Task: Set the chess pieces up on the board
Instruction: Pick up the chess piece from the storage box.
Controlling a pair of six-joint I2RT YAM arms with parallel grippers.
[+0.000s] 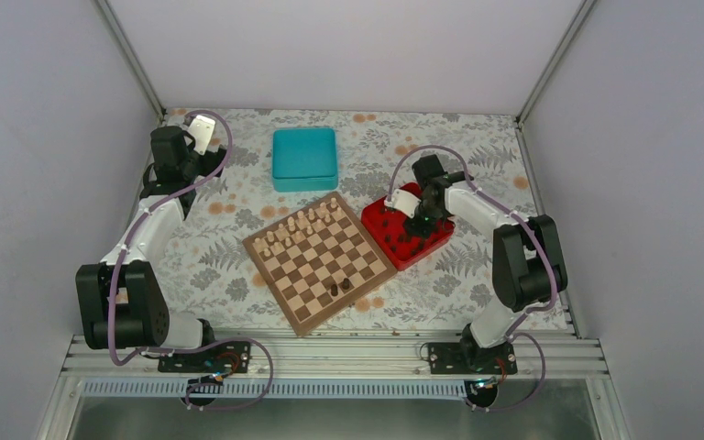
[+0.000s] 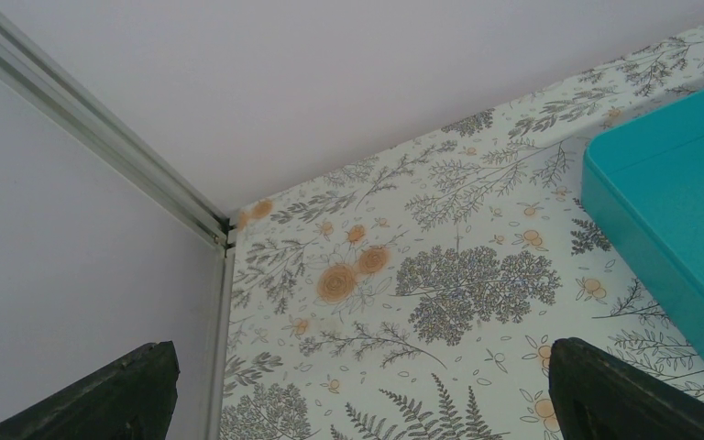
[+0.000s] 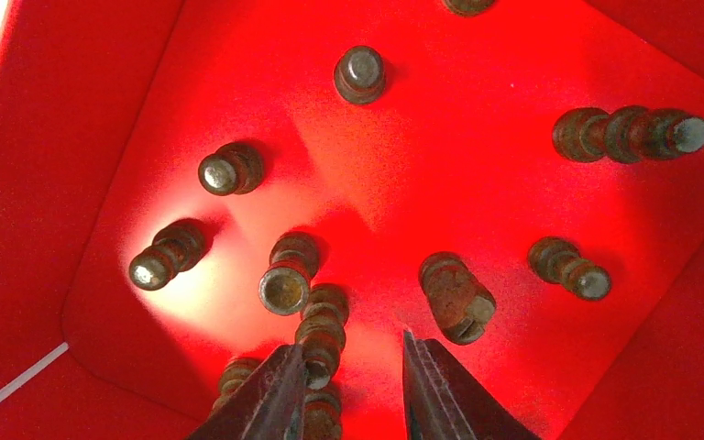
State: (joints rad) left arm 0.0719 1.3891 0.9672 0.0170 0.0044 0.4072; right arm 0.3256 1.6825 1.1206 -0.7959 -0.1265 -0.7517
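Observation:
The board (image 1: 307, 275) lies mid-table with pale pieces (image 1: 307, 223) along its far rows and two dark chess pieces (image 1: 339, 287) near its front edge. Several more dark chess pieces (image 3: 359, 73) stand in the red tray (image 3: 477, 165). My right gripper (image 3: 353, 344) reaches down into that tray (image 1: 424, 255), open by a narrow gap. A standing piece (image 3: 323, 332) touches the inner side of its left finger, and bare red floor shows between the tips. A piece (image 3: 456, 298) stands just beyond the right finger. My left gripper (image 2: 362, 367) hangs wide open and empty over the far left corner.
A teal box (image 1: 304, 158) sits behind the board, its edge (image 2: 669, 211) close on the right of my left gripper. The enclosure's wall and metal post (image 2: 101, 128) stand just left of it. The red tray's raised walls (image 3: 18, 183) ring my right gripper.

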